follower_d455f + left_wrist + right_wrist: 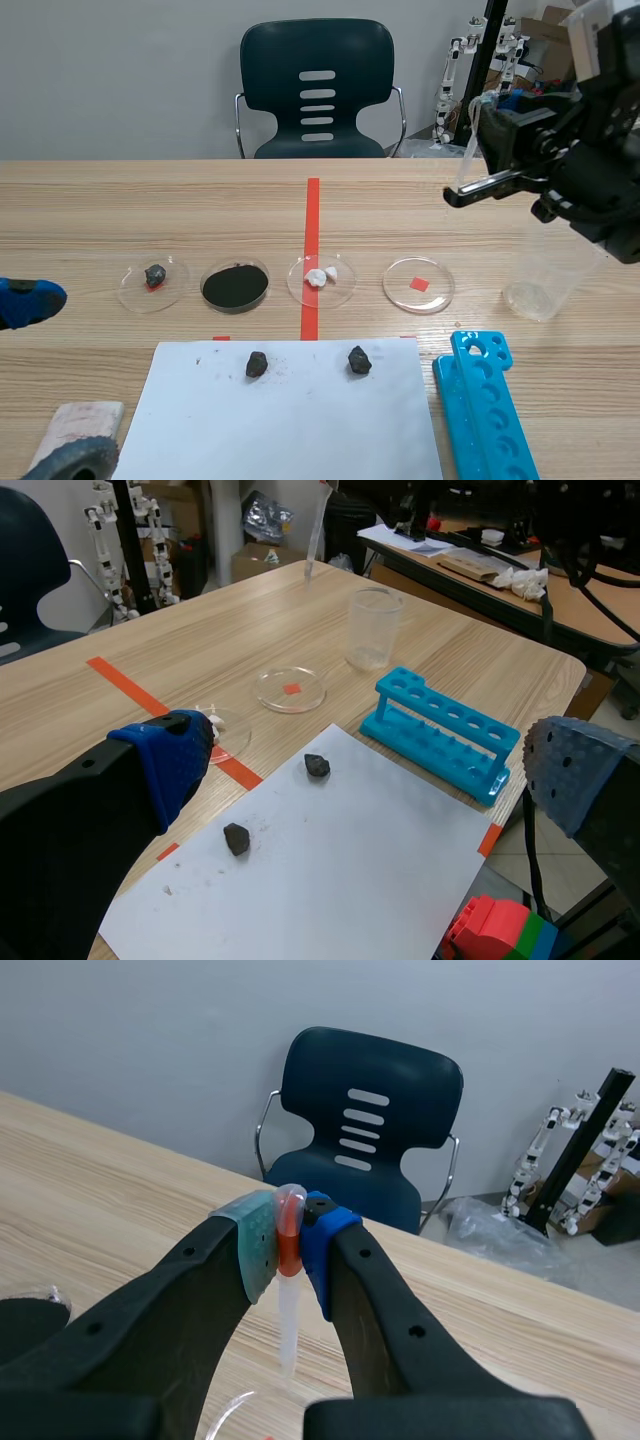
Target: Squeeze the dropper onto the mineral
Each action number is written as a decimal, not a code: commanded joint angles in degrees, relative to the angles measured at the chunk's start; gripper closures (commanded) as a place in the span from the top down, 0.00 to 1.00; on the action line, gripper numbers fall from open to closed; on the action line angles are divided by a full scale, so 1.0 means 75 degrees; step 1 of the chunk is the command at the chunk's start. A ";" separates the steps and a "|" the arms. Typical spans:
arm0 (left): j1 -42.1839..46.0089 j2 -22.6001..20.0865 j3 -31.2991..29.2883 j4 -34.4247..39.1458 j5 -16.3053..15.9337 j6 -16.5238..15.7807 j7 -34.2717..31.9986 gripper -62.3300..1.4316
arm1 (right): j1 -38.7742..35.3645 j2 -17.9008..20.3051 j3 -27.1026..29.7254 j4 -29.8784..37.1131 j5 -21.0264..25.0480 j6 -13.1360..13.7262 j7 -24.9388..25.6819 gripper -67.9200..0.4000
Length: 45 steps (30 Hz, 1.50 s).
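My right gripper (290,1228) is shut on the reddish bulb of a clear plastic dropper (288,1310), whose stem points downward. In the scene view the dropper (467,160) hangs high over the table's right side, above and right of an empty petri dish (418,285). Two dark mineral lumps (257,364) (359,360) lie on a white paper sheet (290,430); in the left wrist view they (317,765) (237,838) lie ahead of my left gripper (370,770). That gripper stands open and empty at the table's near left.
A row of petri dishes holds a small dark rock (155,275), black powder (235,286) and white pieces (320,277). A clear beaker (545,275) stands at the right, a blue tube rack (485,410) beside the paper. A chair (318,90) stands behind the table.
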<state>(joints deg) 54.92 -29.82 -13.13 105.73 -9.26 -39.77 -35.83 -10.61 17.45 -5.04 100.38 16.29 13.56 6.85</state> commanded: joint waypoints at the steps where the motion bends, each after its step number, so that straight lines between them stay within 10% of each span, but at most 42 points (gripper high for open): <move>1: 0.0055 0.0035 0.0041 0.0087 -0.0105 -0.0015 -0.0105 1.00 | 0.0303 0.0000 -0.0195 0.0117 0.0111 0.0006 -0.0020 0.10; 30: 0.0055 0.0035 0.0041 0.0087 -0.0105 -0.0015 -0.0105 1.00 | 0.3174 -0.0962 -0.2323 -0.3398 0.0108 0.0003 0.0105 0.10; 45: 0.0055 0.0035 0.0041 0.0087 -0.0105 -0.0015 -0.0105 1.00 | 0.3206 -0.1145 -0.2978 -0.3602 0.0105 0.0029 0.0128 0.10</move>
<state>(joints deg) 54.92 -29.82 -13.13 105.73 -9.26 -39.77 -35.83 12.47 8.88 -27.53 72.31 16.51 13.98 7.16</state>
